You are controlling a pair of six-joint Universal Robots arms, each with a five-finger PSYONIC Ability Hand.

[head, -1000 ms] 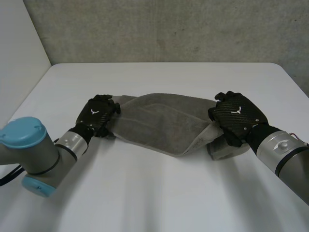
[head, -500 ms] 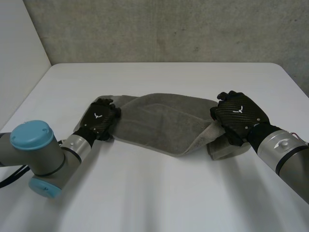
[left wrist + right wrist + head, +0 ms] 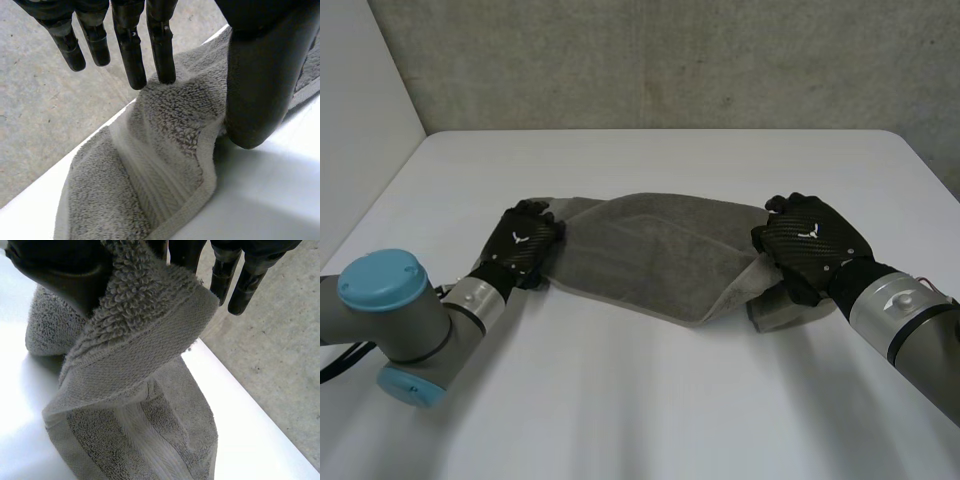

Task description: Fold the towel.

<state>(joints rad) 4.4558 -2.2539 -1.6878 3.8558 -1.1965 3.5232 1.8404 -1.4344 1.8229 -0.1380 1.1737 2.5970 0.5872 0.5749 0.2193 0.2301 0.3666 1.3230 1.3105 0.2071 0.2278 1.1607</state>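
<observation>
Towel, one grey piece, lay stretched across the white counter between two black hands. Left hand pinched its left end between straight fingers and thumb. Right hand gripped the right end, holding that edge raised above a bunched fold.

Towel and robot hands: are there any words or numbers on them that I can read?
There are no words or numbers to read anywhere.
On the towel: no label or writing shows.
On the left hand: a tiny white mark on its back, a sign and not letters.
On the right hand: the same tiny white mark, not letters.
</observation>
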